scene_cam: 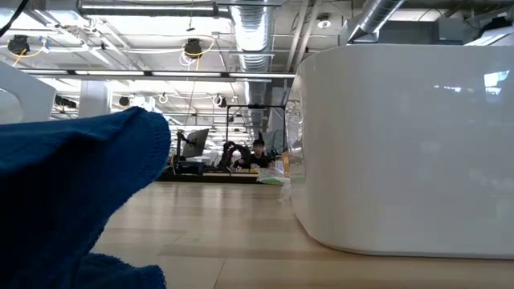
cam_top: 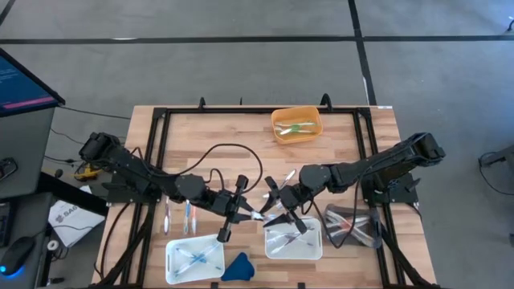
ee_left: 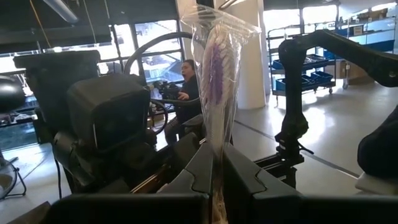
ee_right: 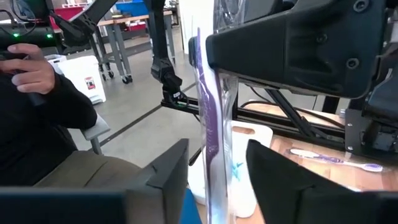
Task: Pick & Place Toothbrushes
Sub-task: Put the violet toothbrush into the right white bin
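Observation:
A purple toothbrush sealed in a clear wrapper hangs above the middle of the table, between my two grippers. My left gripper comes from the table's left and is shut on it. My right gripper faces it from the right. It is open, with one finger on each side of the wrapped toothbrush, and I see no touch. More toothbrushes lie in two white trays, and a few lie loose on the wood. My left gripper pinches the wrapped toothbrush between its two fingers at the end nearest it. The fingers come in about level from the table's left. The toothbrush sticks out ahead of them toward my right gripper and is lifted clear of the table.
An orange bin holding a green toothbrush stands at the far edge. Clear wrapping lies at the near right. A blue cloth lump sits between the trays at the near edge. A black cable loops over the table. People sit beyond the table.

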